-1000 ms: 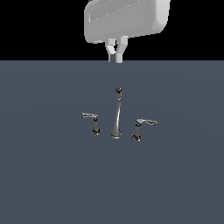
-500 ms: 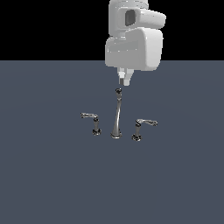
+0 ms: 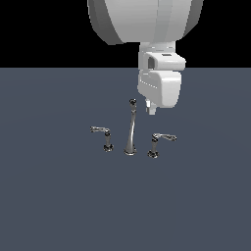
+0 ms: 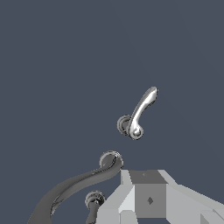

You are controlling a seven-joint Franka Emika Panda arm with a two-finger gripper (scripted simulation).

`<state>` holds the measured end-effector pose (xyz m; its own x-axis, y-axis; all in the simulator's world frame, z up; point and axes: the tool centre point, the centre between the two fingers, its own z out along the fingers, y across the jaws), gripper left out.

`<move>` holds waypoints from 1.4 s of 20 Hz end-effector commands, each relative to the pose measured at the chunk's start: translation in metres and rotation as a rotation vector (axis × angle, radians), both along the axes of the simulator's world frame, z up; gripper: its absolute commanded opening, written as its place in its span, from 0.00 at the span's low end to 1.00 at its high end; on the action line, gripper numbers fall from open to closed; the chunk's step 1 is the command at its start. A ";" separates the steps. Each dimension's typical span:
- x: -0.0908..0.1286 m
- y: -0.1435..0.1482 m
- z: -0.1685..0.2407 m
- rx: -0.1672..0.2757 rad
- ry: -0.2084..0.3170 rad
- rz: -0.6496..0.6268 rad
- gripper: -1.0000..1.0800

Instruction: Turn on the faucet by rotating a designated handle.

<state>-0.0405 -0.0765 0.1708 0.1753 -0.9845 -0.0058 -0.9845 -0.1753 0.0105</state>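
The arm has swung across and come down fast: half a second back it hung behind the spout, and now the gripper (image 3: 152,111) sits lower and off to the exterior view's right, just above and behind the handle (image 3: 158,142). That reads as the approach lining up on the right target, the post whose lever juts toward the exterior view's right, not its mirror twin handle (image 3: 104,137) on the other side of the faucet (image 3: 130,128). No contact yet; the handle stands untouched with clear air over it, so the turn itself has not begun. From the wrist view the handle (image 4: 139,113) lies straight ahead, lever in full sight. Whether the fingers are spread or closed, I cannot tell. The worktop (image 3: 59,206) is flat, matte slate-blue, with plain black beyond its far edge.
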 end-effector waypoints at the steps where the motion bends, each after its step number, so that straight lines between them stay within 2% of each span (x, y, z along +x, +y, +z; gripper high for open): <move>1: 0.007 -0.013 -0.017 -0.002 -0.002 -0.079 0.00; 8: 0.020 -0.046 -0.056 -0.007 -0.006 -0.264 0.00; 14: 0.025 -0.066 -0.078 -0.008 -0.009 -0.371 0.00; 25: 0.026 -0.074 -0.086 -0.007 -0.010 -0.410 0.00; 28: 0.015 -0.075 -0.086 -0.007 -0.010 -0.410 0.00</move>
<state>-0.0206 -0.1507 0.0851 -0.2313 -0.9729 0.0005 -0.9729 0.2313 0.0003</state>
